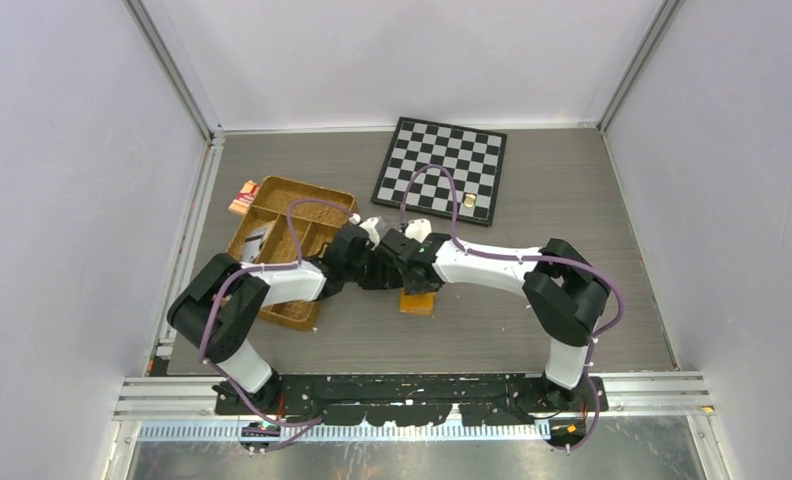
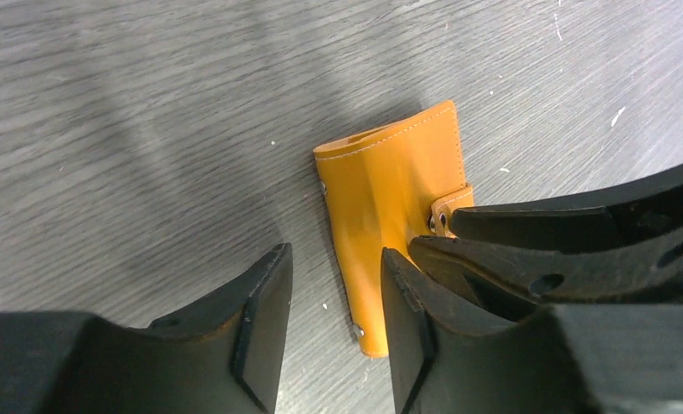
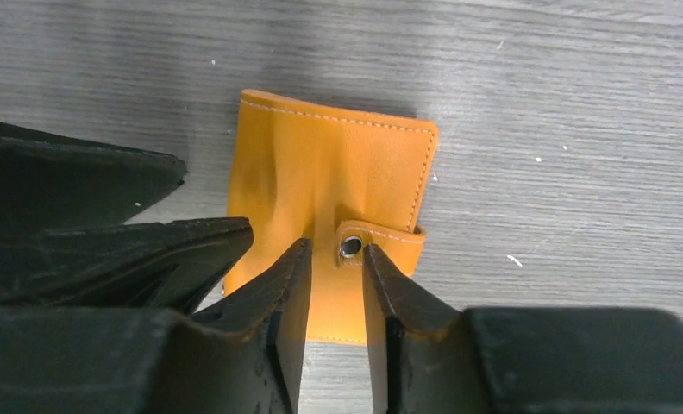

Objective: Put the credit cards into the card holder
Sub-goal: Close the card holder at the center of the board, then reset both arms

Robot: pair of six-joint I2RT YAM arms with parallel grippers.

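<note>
Lighting is bright, even and diffuse, supplied from overhead. In the top view the card holder (image 1: 418, 301) lies in soft shadow on the desk (image 1: 572, 200), and the enclosure's straight edges splay outward away from it. In both wrist views the card holder's stitching is sharp. The left claw (image 2: 334, 259) and right claw (image 3: 335, 250) nearer the lens are dark and slightly soft. Broad, faint shadow bands cross the desk left of the card holder.

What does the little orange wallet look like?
The card holder is a small, orange, leather-looking wallet with pale stitching along its edges. It is folded, with a short strap and metal snap across one edge. It lies flat on the grey table. The left gripper and right gripper hover over it; contact is unclear.
</note>
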